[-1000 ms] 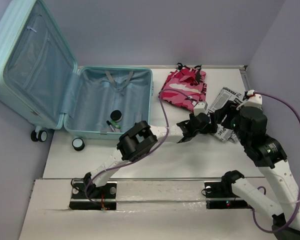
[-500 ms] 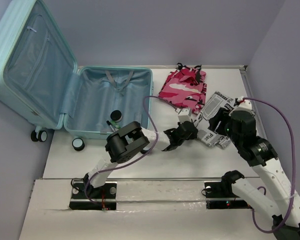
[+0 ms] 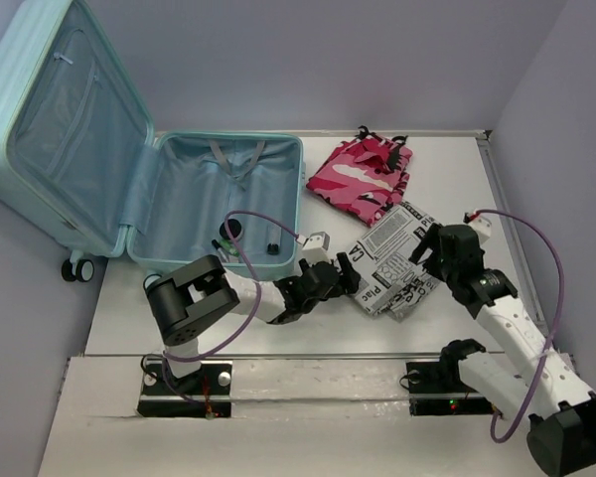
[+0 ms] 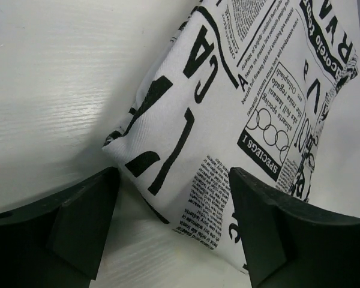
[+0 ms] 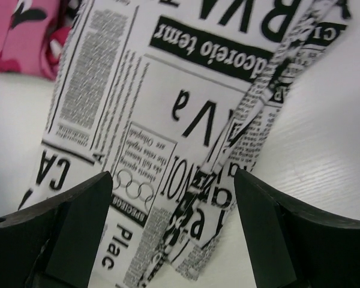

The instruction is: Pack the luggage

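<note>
Luggage (image 3: pixel 184 214): one pale aqua hard-shell case, lying open at the far left of the table (image 3: pixel 457 179), lid raised and leaning left, base flat with its lining exposed. Contents of the base: three small items in the near part, namely one dark-capped round jar (image 3: pixel 233 229), one short black stick (image 3: pixel 272 245) and one greenish piece (image 3: pixel 223 248) too small to identify. Cloth items on the table: two, a pink camouflage garment (image 3: pixel 363 174) at the far middle and a newspaper-print cloth (image 3: pixel 392 258) just near of it. Arms: two, both at the printed cloth. The left gripper (image 3: pixel 345 274) is at its near left corner, jaws spread wide either side of that corner, gripping nothing. The right gripper (image 3: pixel 425 256) is at its right edge, jaws likewise wide apart over a printed strap, nothing clamped.
</note>
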`<state>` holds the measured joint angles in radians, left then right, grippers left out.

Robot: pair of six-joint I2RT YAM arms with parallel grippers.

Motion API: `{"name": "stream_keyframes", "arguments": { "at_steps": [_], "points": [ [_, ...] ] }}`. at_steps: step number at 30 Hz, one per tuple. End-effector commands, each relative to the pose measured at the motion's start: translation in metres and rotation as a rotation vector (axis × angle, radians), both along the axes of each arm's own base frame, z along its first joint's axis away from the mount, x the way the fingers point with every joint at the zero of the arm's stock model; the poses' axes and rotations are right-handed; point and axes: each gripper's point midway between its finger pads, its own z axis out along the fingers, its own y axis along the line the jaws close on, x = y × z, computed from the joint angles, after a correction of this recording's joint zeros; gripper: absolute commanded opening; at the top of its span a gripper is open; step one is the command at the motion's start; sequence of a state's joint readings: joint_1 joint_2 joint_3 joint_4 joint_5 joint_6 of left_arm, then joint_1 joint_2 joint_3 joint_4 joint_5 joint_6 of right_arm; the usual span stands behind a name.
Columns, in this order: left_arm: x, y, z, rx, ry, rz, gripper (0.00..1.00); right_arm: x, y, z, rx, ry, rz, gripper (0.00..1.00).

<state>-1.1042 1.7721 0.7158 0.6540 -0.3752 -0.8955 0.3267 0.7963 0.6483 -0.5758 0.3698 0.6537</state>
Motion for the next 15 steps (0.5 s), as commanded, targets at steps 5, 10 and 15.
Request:
{"name": "stream_keyframes", "arguments": {
  "at_steps": [5, 10, 15],
  "points": [
    [0.007, 0.005, 0.015, -0.062, -0.019, 0.008, 0.95, 0.028, -0.065, -0.02, 0.145, -0.05, -0.25, 0.91],
    [0.009, 0.002, 0.011, -0.066, -0.011, -0.006, 0.94, 0.03, -0.112, -0.043, 0.258, -0.016, -0.358, 0.92],
    [0.013, -0.001, 0.007, -0.065, -0.01, -0.003, 0.91, 0.049, -0.096, -0.062, 0.381, 0.01, -0.28, 0.92]
  ]
}}
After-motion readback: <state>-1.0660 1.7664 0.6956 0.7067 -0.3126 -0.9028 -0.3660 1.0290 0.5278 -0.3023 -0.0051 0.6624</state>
